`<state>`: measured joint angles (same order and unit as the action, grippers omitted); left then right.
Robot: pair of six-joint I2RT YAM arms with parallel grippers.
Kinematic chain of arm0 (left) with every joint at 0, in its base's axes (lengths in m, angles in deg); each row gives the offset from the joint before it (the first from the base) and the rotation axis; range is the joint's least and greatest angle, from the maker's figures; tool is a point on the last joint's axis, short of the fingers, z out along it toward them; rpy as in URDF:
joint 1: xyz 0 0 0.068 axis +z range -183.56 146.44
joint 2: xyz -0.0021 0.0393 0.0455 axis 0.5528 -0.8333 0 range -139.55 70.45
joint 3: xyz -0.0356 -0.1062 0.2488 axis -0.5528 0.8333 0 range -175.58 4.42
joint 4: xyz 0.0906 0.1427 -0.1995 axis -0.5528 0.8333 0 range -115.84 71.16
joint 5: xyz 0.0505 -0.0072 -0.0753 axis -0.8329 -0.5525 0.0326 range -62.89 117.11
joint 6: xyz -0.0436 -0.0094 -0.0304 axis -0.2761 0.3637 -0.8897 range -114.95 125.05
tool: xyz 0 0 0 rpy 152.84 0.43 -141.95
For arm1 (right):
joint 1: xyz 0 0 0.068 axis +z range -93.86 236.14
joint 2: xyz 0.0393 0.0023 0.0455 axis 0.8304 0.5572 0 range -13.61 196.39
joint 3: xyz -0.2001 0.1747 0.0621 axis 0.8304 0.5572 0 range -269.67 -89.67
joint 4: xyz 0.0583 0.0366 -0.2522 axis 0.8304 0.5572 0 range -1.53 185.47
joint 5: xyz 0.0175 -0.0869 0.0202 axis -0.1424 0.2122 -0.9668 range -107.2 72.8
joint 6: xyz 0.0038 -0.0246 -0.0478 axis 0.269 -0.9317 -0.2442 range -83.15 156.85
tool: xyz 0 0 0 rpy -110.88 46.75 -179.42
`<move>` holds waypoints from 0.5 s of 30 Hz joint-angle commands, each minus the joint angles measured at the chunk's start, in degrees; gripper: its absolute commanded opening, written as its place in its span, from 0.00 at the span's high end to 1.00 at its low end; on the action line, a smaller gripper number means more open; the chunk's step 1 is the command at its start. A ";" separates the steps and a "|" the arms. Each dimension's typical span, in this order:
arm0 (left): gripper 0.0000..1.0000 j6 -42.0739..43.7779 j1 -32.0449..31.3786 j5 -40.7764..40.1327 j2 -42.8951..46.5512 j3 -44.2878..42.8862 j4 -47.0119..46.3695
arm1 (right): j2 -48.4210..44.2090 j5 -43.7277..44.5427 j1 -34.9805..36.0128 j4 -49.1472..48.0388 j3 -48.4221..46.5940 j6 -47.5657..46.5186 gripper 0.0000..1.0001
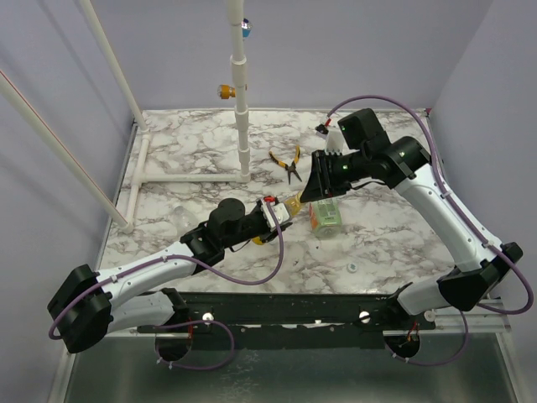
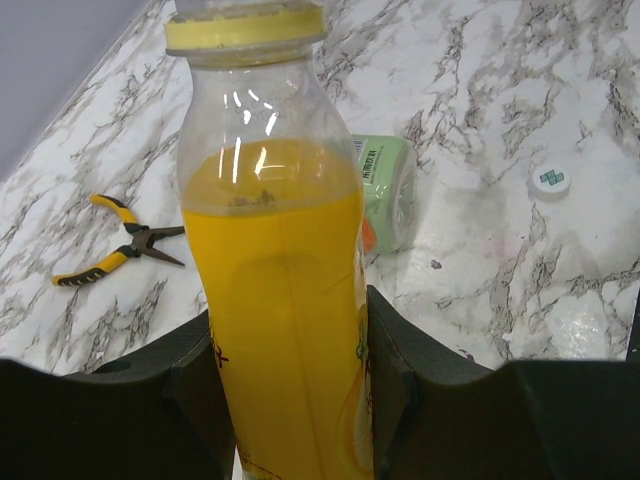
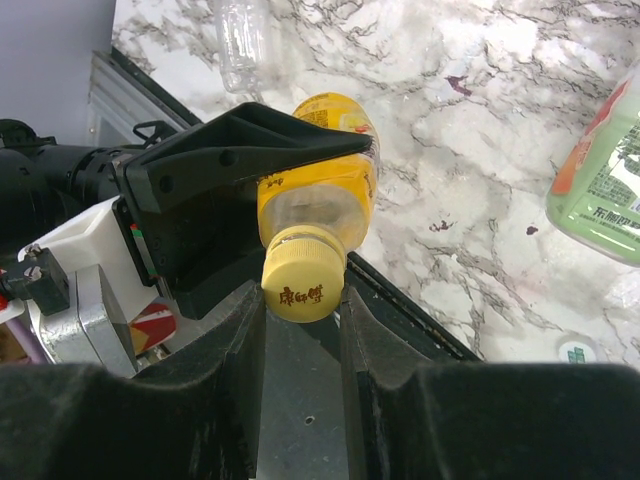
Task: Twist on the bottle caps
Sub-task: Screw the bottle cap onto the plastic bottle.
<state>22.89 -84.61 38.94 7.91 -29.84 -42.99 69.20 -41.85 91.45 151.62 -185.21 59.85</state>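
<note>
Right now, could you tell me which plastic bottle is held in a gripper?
The yellow plastic bottle, clamped by the left gripper, its yellow cap pinched by the right gripper; the green-labelled clear bottle lies free on the marble table.

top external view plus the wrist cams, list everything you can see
yellow bottle: 1, clear with yellow liquid, held in the left gripper
yellow cap: 1, yellow, on that bottle's neck
green-label bottle: 1, green and white, lying on the table beside the yellow bottle
clear bottle: 1, clear, lying on the table
white cap: 1, whitish, loose on the table
pliers: 1, yellow handles, on the table
pipe frame: 1, white, back left
yellow knob: 1, on the frame's upright
blue knob: 1, higher up
table: 1, marbled white
left gripper: black, shut on the yellow bottle
right gripper: black, shut on the yellow cap
</note>
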 commanded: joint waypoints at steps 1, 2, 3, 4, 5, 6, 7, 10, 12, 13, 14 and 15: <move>1.00 0.40 -1.04 4.54 0.69 -2.62 -6.41 | 1.92 2.24 1.43 2.49 -0.89 -1.32 0.76; 1.00 0.51 -0.99 4.54 0.71 -2.53 -6.41 | 2.00 2.40 1.56 2.68 -1.02 -1.30 0.76; 1.00 0.57 -0.91 4.56 0.83 -2.56 -6.43 | 2.05 2.52 1.52 2.84 -1.19 -1.31 0.76; 1.00 0.55 -0.95 4.50 0.92 -2.48 -6.41 | 2.12 2.70 1.56 3.00 -1.43 -1.36 0.76; 1.00 0.48 -0.96 4.45 0.93 -2.49 -6.41 | 2.27 2.86 1.67 3.19 -1.56 -1.43 0.77; 1.00 0.47 -0.96 4.52 0.89 -2.52 -6.41 | 2.34 3.02 1.73 3.36 -1.72 -1.45 0.76; 1.00 0.47 -0.98 4.56 0.83 -2.65 -6.43 | 2.52 3.18 1.86 3.46 -1.93 -1.45 0.76; 1.00 0.36 -0.97 4.79 0.73 -2.79 -6.50 | 2.91 3.59 2.29 3.98 -2.67 -1.32 0.77; 1.00 0.44 -0.92 4.73 0.84 -2.63 -6.61 | 3.04 3.77 2.48 4.24 -2.97 -1.30 0.77; 1.00 0.44 -0.91 4.64 0.89 -2.58 -6.63 | 3.13 3.95 2.51 4.33 -3.15 -1.30 0.77; 1.00 0.49 -0.92 4.73 0.95 -2.50 -6.74 | 3.20 4.04 2.64 4.47 -3.23 -1.34 0.77; 1.00 0.55 -0.93 4.72 1.03 -2.49 -6.68 | 3.30 4.24 2.70 4.61 -3.31 -1.36 0.77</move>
<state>22.89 -84.61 39.45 7.93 -29.84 -42.92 70.53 -39.77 92.58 154.40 -188.01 59.70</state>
